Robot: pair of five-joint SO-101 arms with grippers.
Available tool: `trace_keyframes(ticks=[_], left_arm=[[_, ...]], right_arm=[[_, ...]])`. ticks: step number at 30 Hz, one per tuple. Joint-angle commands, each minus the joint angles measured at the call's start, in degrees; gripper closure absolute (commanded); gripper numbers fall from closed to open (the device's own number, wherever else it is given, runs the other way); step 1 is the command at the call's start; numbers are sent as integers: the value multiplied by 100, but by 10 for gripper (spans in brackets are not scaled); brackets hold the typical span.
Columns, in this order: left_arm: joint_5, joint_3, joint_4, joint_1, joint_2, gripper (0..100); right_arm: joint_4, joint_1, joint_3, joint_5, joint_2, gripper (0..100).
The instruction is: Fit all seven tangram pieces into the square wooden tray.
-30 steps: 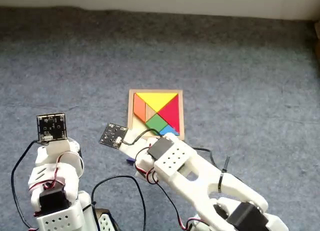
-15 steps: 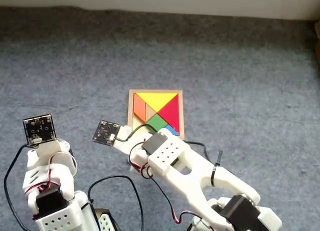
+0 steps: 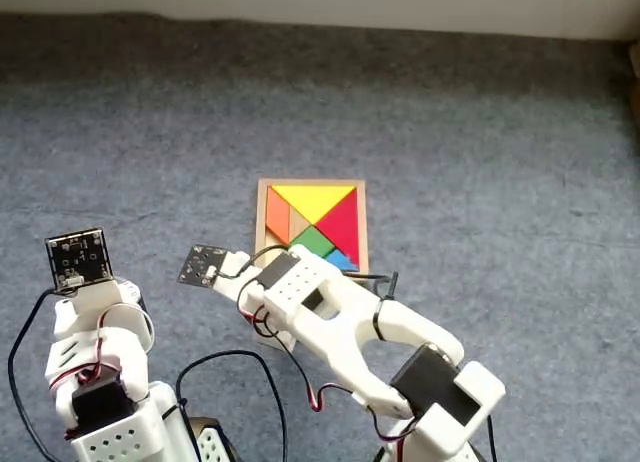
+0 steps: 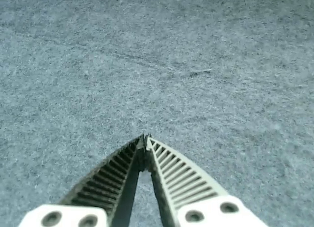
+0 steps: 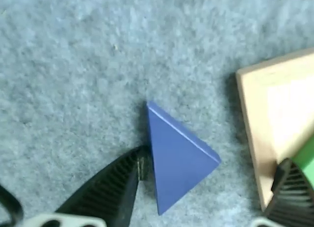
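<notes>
We are looking at a grey carpeted counter (image 3: 480, 132) with the square wooden tray (image 3: 262, 222) lying near its middle. The right tool (image 5: 213, 175) is standing open, straddling the blue triangle (image 5: 176, 156), which is lying flat just beside the tray's corner. The left tool (image 4: 145, 141) is hanging closed, gripping nothing, over carpet.

You see a pale wood tray (image 3: 310, 182). In it: yellow triangle (image 3: 313, 199), red triangle (image 3: 342, 227), orange piece (image 3: 277, 218), green piece (image 3: 313, 244), blue piece (image 3: 341, 259). Your loose triangle (image 5: 176, 156) is plain blue. Carpet (image 3: 480, 132): mottled grey-blue. Arms (image 3: 340, 327): white. Fingers (image 4: 122, 170): black, ribbed.
</notes>
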Motion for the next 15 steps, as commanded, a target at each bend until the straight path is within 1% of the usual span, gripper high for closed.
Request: trace_keyframes(ticks=[1,3,5,11,15], left_arm=[[-35,-40,-97,-57,-224,969],[-35,-40,-97,-57,-224,969],[-35,-40,-97,-57,-224,969],[-35,-40,-88,-57,-224,969],[-35,-40,-88,-57,-224,969]], right_arm=[[-101,-22,-189,70,57,689],[-101,-22,-189,70,75,743],[-101,-13,-189,70,75,776],[-66,259,-189,70,31,785],[-66,286,-189,70,22,785]])
